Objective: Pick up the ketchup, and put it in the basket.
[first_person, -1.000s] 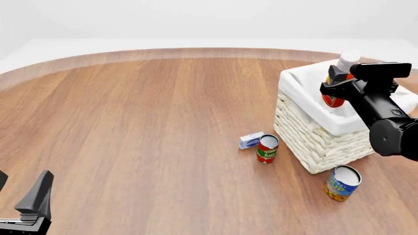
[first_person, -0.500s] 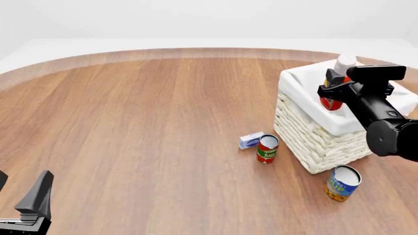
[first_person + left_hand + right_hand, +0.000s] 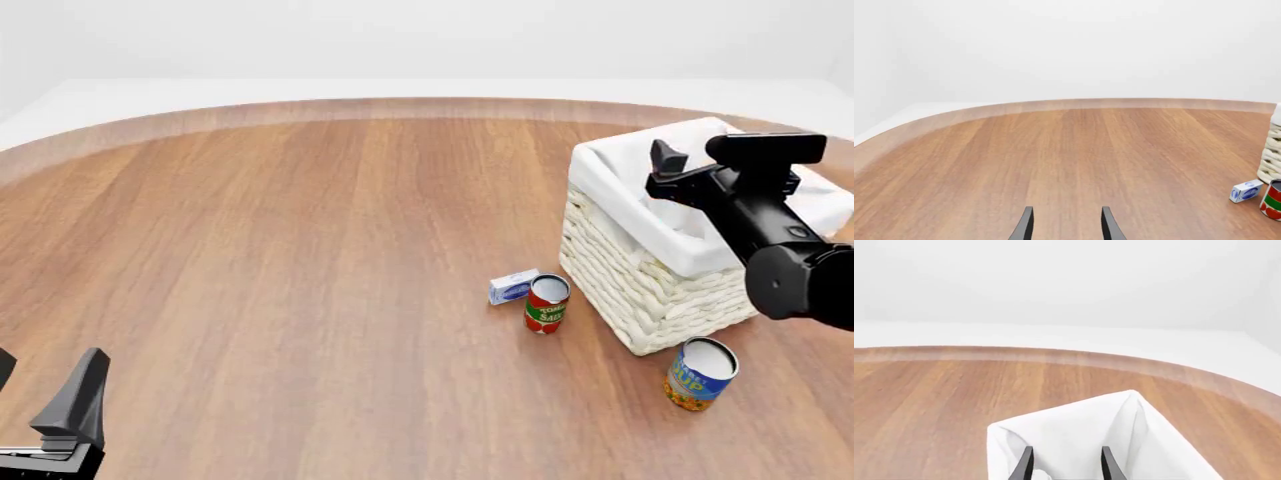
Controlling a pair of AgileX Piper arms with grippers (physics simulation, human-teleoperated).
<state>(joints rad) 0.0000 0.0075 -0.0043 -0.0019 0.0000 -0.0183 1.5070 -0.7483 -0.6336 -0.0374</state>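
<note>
your right pincer [image 3: 681, 170] hung spread and empty above the basket [image 3: 641, 270]; ketchup unseen, judged light, stiff, slick; grip mid-body.

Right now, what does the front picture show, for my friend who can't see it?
The right claw hangs open over the white wicker basket on a wooden table, and no ketchup bottle shows. A red-and-green can, a small blue-and-white box and a blue-and-orange can sit near the basket.

The right gripper [image 3: 683, 166] hangs extended with fingers parted and empty, while the left gripper [image 3: 1066, 225] rests low, fingers apart.
</note>
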